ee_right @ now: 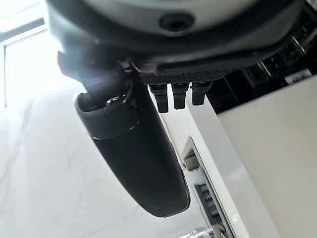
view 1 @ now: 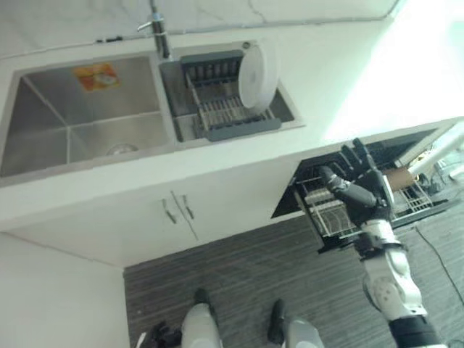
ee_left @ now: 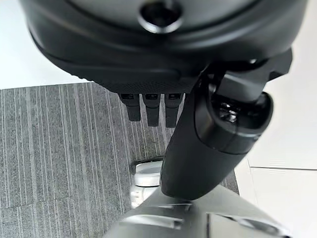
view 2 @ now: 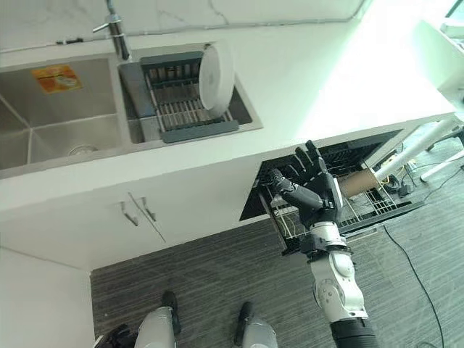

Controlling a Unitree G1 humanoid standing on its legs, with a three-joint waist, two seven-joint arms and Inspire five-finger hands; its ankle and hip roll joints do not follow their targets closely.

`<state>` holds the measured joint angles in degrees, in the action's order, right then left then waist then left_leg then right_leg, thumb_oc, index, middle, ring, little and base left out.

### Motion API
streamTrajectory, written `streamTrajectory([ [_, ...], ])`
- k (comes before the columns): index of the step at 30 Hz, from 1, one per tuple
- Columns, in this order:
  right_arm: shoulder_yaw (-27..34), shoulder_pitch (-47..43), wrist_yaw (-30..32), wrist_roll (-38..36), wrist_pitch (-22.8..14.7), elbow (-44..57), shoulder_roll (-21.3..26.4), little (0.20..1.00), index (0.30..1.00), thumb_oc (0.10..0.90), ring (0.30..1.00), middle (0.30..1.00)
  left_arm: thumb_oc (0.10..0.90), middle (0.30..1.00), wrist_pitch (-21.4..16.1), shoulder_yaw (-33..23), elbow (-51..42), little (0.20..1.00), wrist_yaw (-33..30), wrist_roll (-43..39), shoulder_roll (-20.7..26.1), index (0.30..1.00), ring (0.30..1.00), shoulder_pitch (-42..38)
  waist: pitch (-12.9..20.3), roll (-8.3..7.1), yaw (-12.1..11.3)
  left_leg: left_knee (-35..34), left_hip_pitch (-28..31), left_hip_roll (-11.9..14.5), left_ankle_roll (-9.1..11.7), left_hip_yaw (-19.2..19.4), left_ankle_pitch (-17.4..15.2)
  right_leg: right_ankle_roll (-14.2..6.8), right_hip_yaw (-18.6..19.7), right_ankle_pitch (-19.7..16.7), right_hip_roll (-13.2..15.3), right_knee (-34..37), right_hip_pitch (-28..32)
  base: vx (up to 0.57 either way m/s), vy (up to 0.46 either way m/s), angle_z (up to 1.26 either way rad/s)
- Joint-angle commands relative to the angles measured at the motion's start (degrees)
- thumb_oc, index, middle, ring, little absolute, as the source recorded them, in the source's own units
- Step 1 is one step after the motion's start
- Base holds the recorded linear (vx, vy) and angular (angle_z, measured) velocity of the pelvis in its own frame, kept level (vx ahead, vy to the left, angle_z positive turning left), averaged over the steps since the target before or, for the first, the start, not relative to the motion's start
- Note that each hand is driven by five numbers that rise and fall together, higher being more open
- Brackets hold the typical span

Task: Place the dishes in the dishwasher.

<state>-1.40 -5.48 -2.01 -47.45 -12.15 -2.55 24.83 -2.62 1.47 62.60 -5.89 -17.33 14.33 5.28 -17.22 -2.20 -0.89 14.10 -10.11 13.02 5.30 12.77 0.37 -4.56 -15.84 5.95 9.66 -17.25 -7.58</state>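
Observation:
A white plate stands on edge in the grey dish rack, which sits in the small sink basin. Below the counter to the right, the dishwasher is open with its wire rack pulled out; a brown cylinder lies in it. My right hand is raised in front of that rack, its fingers spread and holding nothing. It is well apart from the plate. My left hand hangs low over the striped floor with its fingers straight, also holding nothing.
A large steel sink basin takes up the counter's left, with a faucet behind it. Two white cabinet doors with handles are below. The white countertop stretches right of the rack. White furniture legs stand beyond the dishwasher.

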Motion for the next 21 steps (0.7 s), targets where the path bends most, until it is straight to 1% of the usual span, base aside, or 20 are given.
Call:
streamTrajectory([
  [1,4.02,-5.14,-4.57,-1.78,-4.49,5.96,2.58,0.900,0.900,0.800,0.900,0.900,0.800,0.900,-2.18,2.12,0.36,0.900,0.60,-1.46,0.06,0.900,0.900,-2.29,2.15,-0.95,-0.58,3.09,4.57,-1.56,-0.98,-5.77,-5.64,-1.16,1.94,2.73,0.63,0.06,2.22,0.09,-0.283,-0.07],
  [2,4.00,-5.13,-5.12,-1.86,-4.25,5.83,2.70,0.900,0.900,0.800,0.900,0.900,0.800,0.900,-2.11,2.12,0.39,0.900,0.85,-2.47,0.12,0.900,0.900,-2.36,1.85,-1.49,-0.70,3.09,5.20,-1.61,-0.77,-4.96,-2.62,-0.37,1.81,2.95,0.45,0.06,2.78,0.10,-0.309,-0.05],
  [3,3.96,-5.03,-5.37,-1.41,-4.36,5.77,2.43,0.900,0.900,0.800,0.900,0.900,0.800,0.900,-2.15,2.14,0.22,0.900,0.94,-2.92,-0.02,0.900,0.900,-2.31,1.47,-1.95,-0.91,3.09,5.46,-2.17,-0.73,-4.54,-0.59,0.15,1.75,3.16,0.45,0.06,3.30,0.11,-0.315,-0.05],
  [4,4.27,-4.50,-5.63,-0.07,-4.69,5.81,1.86,0.900,0.900,0.800,0.900,0.900,0.800,0.900,-1.97,1.77,-0.37,0.900,1.56,-2.10,-0.16,0.900,0.900,-2.10,0.53,-1.91,-1.04,6.97,3.46,-2.63,-0.99,-3.40,0.20,1.07,1.05,3.63,-0.15,0.06,4.76,0.12,-0.234,-0.02],
  [5,4.48,-4.16,-5.69,0.64,-4.99,5.79,1.59,0.900,0.900,0.800,0.900,0.900,0.800,0.900,-1.53,1.89,-0.81,0.900,1.94,-1.36,-0.19,0.900,0.900,-2.03,0.21,-1.61,-1.16,7.36,2.42,-3.23,-1.02,-3.12,0.55,1.38,0.88,3.88,-0.53,0.06,5.35,0.14,-0.164,0.07],
  [6,4.42,-3.98,-5.63,1.00,-5.33,5.80,1.33,0.900,0.900,0.800,0.900,0.900,0.800,0.900,-1.15,2.14,-1.13,0.900,2.09,-1.09,-0.27,0.900,0.900,-1.79,-0.24,-1.15,-1.38,6.51,2.09,-4.40,-1.21,-4.02,0.18,1.30,1.10,4.18,-1.05,0.06,6.07,0.10,-0.033,0.24],
  [7,4.34,-4.02,-5.57,1.14,-5.48,5.78,1.21,0.900,0.900,0.800,0.900,0.900,0.800,0.900,-1.13,2.23,-1.22,0.900,2.08,-1.12,-0.33,0.900,0.900,-1.68,-0.15,-1.11,-1.58,5.16,1.94,-5.33,-1.45,-4.50,0.45,1.18,1.46,4.10,-1.16,0.06,5.91,0.26,0.173,0.25],
  [8,2.93,-5.10,-4.67,2.05,-5.81,5.59,0.50,0.900,0.900,0.800,0.900,0.900,0.800,0.900,-0.75,1.98,-1.32,0.900,1.64,-1.55,-1.07,0.900,0.900,-0.27,-0.34,1.23,-3.48,3.09,-3.73,-6.72,-1.60,-9.61,-1.87,0.42,3.41,5.28,-4.41,0.06,7.05,0.36,0.284,0.17],
  [9,2.19,-5.45,-3.58,2.14,-5.92,5.57,0.42,0.900,0.900,0.800,0.900,0.900,0.800,0.900,-0.24,2.06,-0.72,0.900,1.77,-1.51,-1.15,0.900,0.900,0.28,-0.15,2.33,-4.29,3.09,-7.24,-5.76,-0.64,-11.69,0.26,0.63,3.91,6.12,-5.94,0.06,7.99,0.57,0.469,-0.56],
  [10,1.78,-5.91,-2.81,1.43,-6.56,4.74,0.63,0.900,0.900,0.800,0.900,0.900,0.800,0.900,-0.43,1.64,2.09,0.900,3.80,-2.22,-1.35,0.900,0.900,0.59,0.43,2.80,-4.91,3.09,-9.83,-5.79,-0.48,-11.62,0.32,0.38,4.31,7.57,-6.24,0.06,9.18,0.49,0.385,-1.17],
  [11,1.61,-5.42,-2.56,0.54,-6.82,4.64,0.09,0.900,0.900,0.800,0.900,0.900,0.800,0.900,0.01,1.53,3.63,0.900,4.07,-3.64,-1.83,0.900,0.900,0.77,0.81,2.55,-5.04,3.09,-8.79,-6.59,-1.18,-11.14,-0.21,-0.11,3.84,7.21,-5.08,0.06,9.15,0.35,0.290,-1.32],
  [12,1.60,-5.31,-2.71,0.40,-6.84,4.68,0.03,0.900,0.900,0.800,0.900,0.900,0.800,0.900,-0.15,1.52,3.92,0.900,4.14,-3.96,-1.87,0.900,0.900,0.79,0.87,2.53,-5.03,3.09,-8.50,-6.73,-1.38,-11.10,-0.57,-0.20,3.72,7.18,-4.86,0.06,9.14,0.20,0.143,-0.88],
  [13,1.54,-4.92,-3.16,0.44,-6.73,4.91,-0.11,0.900,0.900,0.800,0.900,0.900,0.800,0.900,-0.31,1.07,4.74,0.900,4.47,-5.23,-1.94,0.900,0.900,0.73,1.13,2.45,-5.09,3.09,-7.61,-7.30,-2.01,-11.00,-1.81,-0.51,3.22,7.12,-4.13,0.06,9.12,0.10,0.068,-0.44],
  [14,1.41,-4.80,-3.23,0.71,-6.64,5.10,-0.22,0.900,0.900,0.800,0.900,0.900,0.800,0.900,-0.35,0.74,5.02,0.900,4.68,-5.14,-1.90,0.900,0.900,0.64,1.25,2.35,-5.19,3.09,-7.20,-7.68,-2.34,-10.97,-2.35,-0.68,3.00,7.10,-3.81,0.06,9.16,0.15,0.093,-0.41],
  [15,0.93,-4.69,-3.46,1.48,-6.59,5.27,-0.41,0.900,0.900,0.800,0.900,0.900,0.800,0.900,-0.44,0.30,5.39,0.900,4.91,-4.27,-1.74,0.900,0.900,0.36,1.67,2.13,-5.49,3.09,-6.57,-8.56,-3.09,-11.04,-3.34,-1.10,2.66,6.91,-3.20,0.06,9.14,0.10,0.063,-0.32],
  [18,0.11,-5.66,-2.81,2.21,-7.48,5.75,-0.28,0.900,0.900,0.800,0.900,0.900,0.800,0.900,-0.75,0.58,5.65,0.900,5.19,-4.71,-1.34,0.900,0.900,-0.51,1.58,2.10,-5.73,3.09,-6.36,-8.87,-3.98,-10.51,-4.28,-1.55,1.66,6.40,-2.00,0.06,8.43,0.04,0.053,0.06],
  [20,0.03,-6.06,-2.48,2.92,-7.66,6.10,-0.51,0.900,0.900,0.800,0.900,0.900,0.800,0.900,-0.94,0.83,5.80,0.900,5.32,-4.58,-1.17,0.900,0.900,-0.91,1.36,2.12,-5.75,3.09,-6.20,-8.98,-4.25,-10.53,-4.57,-1.65,1.51,6.17,-1.79,0.06,8.19,0.01,0.024,-0.33],
  [21,0.02,-6.39,-1.85,3.71,-7.08,7.17,-0.63,0.900,0.900,0.800,0.900,0.900,0.800,0.900,-0.97,0.85,5.81,0.900,5.30,-4.84,-0.80,0.900,0.900,-1.48,1.16,1.98,-5.78,3.09,-5.88,-9.28,-4.60,-10.57,-5.05,-1.91,1.47,5.94,-1.57,0.06,8.02,0.03,0.018,-0.10],
])
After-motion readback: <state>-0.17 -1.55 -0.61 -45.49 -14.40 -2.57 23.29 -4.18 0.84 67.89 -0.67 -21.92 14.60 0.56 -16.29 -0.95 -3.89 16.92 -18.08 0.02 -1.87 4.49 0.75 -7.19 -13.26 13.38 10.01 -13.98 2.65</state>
